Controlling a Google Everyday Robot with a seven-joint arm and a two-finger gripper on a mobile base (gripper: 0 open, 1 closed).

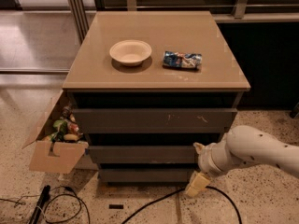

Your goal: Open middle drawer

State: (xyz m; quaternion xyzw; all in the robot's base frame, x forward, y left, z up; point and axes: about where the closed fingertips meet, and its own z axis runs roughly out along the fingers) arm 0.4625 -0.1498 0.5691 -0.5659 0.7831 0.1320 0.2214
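Poised low at the right end of the plain, dark grey-brown middle drawer, front shut flush: pale cream gripper; fully open.

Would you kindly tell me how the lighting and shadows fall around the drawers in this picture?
Camera view: the cabinet top is evenly lit, with a soft shadow in front of the bowl; black bands fill the gaps above each drawer front, including the middle drawer; pale glare lies on the floor upper left; the gripper, low near the floor at the drawers' right end, is brightly lit.
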